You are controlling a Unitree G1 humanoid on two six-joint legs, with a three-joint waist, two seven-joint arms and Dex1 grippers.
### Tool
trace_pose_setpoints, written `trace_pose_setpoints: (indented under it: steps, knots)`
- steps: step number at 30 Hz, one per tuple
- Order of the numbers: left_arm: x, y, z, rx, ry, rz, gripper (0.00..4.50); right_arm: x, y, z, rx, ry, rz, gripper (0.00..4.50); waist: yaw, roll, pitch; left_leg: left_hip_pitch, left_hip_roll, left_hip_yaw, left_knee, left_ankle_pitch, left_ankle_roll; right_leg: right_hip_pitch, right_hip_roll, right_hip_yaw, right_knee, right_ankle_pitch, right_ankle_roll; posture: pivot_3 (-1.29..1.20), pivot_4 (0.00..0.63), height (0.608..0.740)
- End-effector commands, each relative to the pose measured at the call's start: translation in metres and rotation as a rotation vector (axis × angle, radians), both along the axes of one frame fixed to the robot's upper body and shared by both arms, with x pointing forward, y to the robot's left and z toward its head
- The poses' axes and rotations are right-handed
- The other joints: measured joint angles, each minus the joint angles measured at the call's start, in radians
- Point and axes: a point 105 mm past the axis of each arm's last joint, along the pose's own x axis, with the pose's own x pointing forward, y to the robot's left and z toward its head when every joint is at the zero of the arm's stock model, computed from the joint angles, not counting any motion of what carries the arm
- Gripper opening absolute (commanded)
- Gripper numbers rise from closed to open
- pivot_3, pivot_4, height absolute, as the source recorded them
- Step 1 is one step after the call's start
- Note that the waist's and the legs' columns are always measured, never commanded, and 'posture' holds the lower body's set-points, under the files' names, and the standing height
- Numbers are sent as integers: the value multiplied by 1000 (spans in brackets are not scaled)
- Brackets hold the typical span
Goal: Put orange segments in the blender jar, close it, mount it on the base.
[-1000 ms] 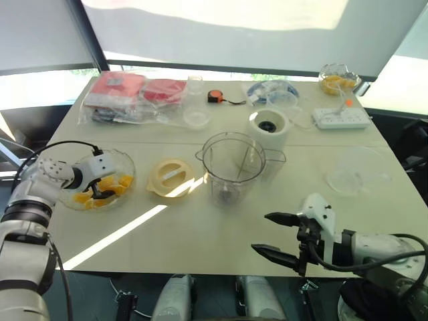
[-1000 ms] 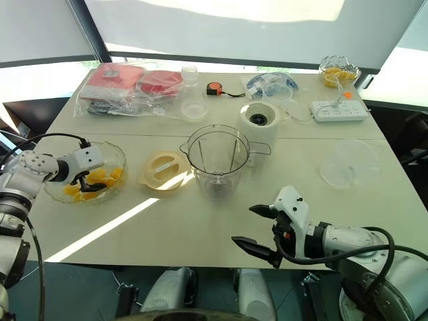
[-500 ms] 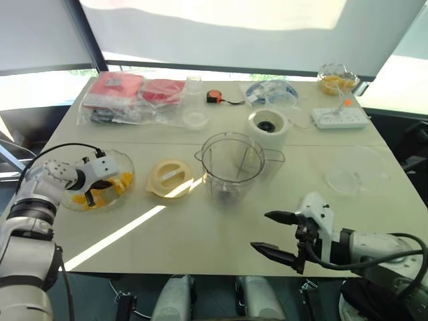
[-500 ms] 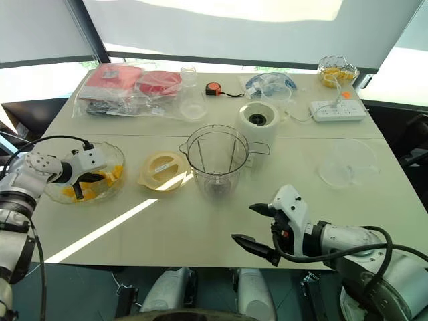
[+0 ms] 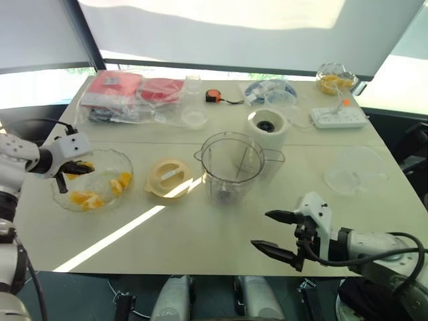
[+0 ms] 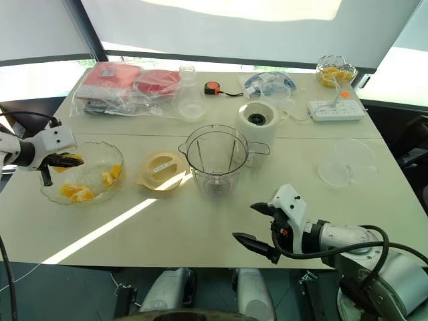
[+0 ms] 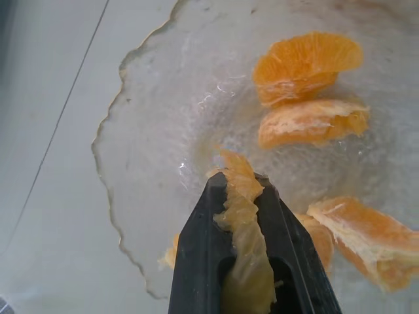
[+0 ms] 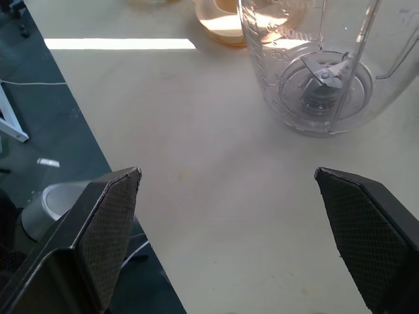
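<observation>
A glass bowl [image 5: 100,175] with several orange segments [image 5: 89,198] sits at the table's left. My left gripper [image 5: 81,169] hovers over the bowl's left rim, shut on one orange segment [image 7: 239,210] that sticks out between its fingers. The clear blender jar [image 5: 232,164] stands upright and lidless in the middle of the table. Its pale yellow lid [image 5: 170,177] lies just left of it. Behind the jar stands the white base [image 5: 269,125]. My right gripper [image 5: 261,230] is open near the front edge, right of the jar, with nothing between its fingers.
Plastic bags with red packs [image 5: 130,93] lie at the back left, beside a tape measure [image 5: 215,96]. A power strip [image 5: 341,118] and a second bowl of orange [image 5: 334,79] are at the back right. An empty clear bowl [image 5: 358,170] sits at the right.
My left gripper has risen out of the bowl and drawn back to the left with an orange segment in it. The right arm has hardly moved.
</observation>
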Motion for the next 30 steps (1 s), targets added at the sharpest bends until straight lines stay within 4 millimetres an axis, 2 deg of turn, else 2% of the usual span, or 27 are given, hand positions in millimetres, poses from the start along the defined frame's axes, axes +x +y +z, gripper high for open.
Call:
trace_pose_setpoints:
  steps: [1,4,8,14,19,22,24,27,30]
  knots:
    - [-10,6,11,-55,-14,3,34,1,-1,1,13,-17,2,4500,-1,0,0,0,0,0,0,0,0,0,0,0,0,0,-1,0,150,740]
    - [-18,0,14,-216,-12,-3,34,4,-9,-1,2,-13,-22,4500,-1,0,0,0,0,0,0,0,0,0,0,0,0,-1,-1,0,150,740]
    - [-25,-4,28,-437,-27,5,34,8,-18,-4,-13,-19,-56,4500,3,-1,0,0,0,0,0,0,0,0,0,0,0,-1,-1,0,150,740]
    - [-22,-8,49,-553,-58,-2,34,10,-24,-7,-22,-29,-94,4500,4,-1,0,0,0,0,0,0,0,0,1,0,0,0,0,0,150,740]
    - [-13,-21,65,-581,-79,-48,34,8,-27,-10,-17,-31,-121,4500,3,-1,0,0,0,0,0,0,0,0,1,0,0,1,2,0,150,740]
    - [-4,-43,93,-644,-124,-139,34,8,-31,-12,-17,-33,-151,4500,4,-2,-1,0,0,1,0,0,0,0,1,0,0,1,2,0,150,740]
    - [-1,-53,103,-663,-138,-177,34,8,-32,-13,-15,-36,-159,4500,5,-3,-1,-1,0,2,1,0,0,0,2,0,0,1,2,0,150,740]
    - [7,-81,130,-676,-192,-292,34,9,-32,-13,1,-46,-181,4500,5,-3,-1,-1,0,2,1,0,0,0,2,0,1,1,2,0,150,740]
    - [8,-119,164,-750,-215,-435,34,6,-31,-7,37,-53,-194,4500,8,-4,0,-2,-1,1,2,0,0,0,2,0,0,1,2,0,150,740]
